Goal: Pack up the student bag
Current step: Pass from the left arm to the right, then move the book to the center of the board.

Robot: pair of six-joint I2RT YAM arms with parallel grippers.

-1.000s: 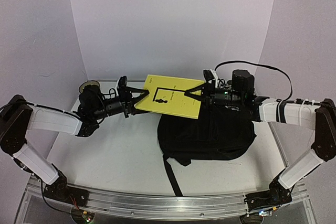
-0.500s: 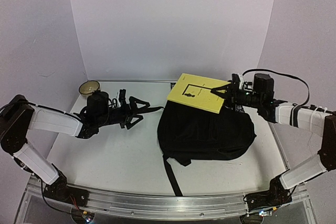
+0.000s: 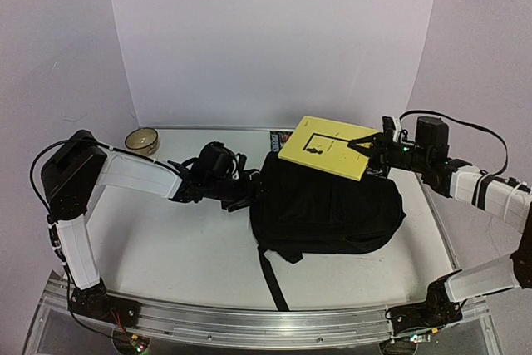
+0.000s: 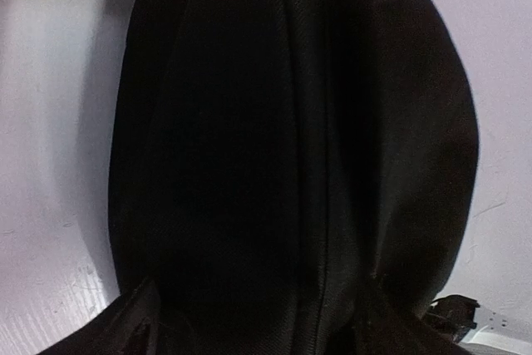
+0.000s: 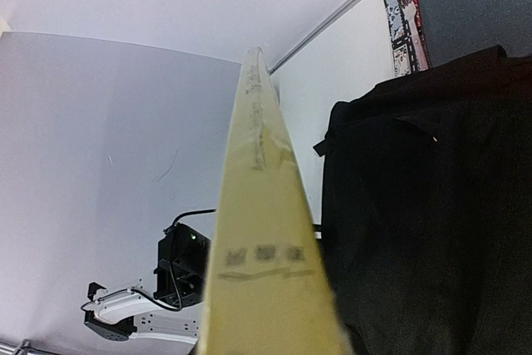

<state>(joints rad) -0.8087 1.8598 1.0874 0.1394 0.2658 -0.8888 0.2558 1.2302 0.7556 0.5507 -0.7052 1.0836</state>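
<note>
Book first: my right hand (image 3: pixel 366 148) is pinching the yellow book (image 3: pixel 326 145) by the edge nearest its own arm, so the cover hangs out free over the far end of the student bag (image 3: pixel 332 214). I read that as a carry pose. Gripping 1 edge leaves the rest of the book clear to be fed into an opening. From the right wrist camera the book runs away edge-on and tilted, with the black fabric just beside and below it, apart from it as far as I can see.

The student bag lies flat on the bench (image 3: pixel 183 243), right of centre, with a strap (image 3: pixel 270 276) trailing toward the near edge. My left hand (image 3: pixel 248 191) sits low at the bag's left side with its 2 fingers (image 4: pixel 129 328) spread wide, holding nothing. In the left wrist view the bag fills the frame ahead of them. It is black on black there, so I cannot say for sure whether the tips touch the cloth. My guess is that this hand is there to catch a flap or zipper and hold the mouth open, because from above I see no open mouth for the book.

A small bowl (image 3: pixel 142 139) stands well apart at the back left, and a red-patterned flat item (image 3: pixel 274 135) lies just behind the bag. I judge neither to be in the way.
</note>
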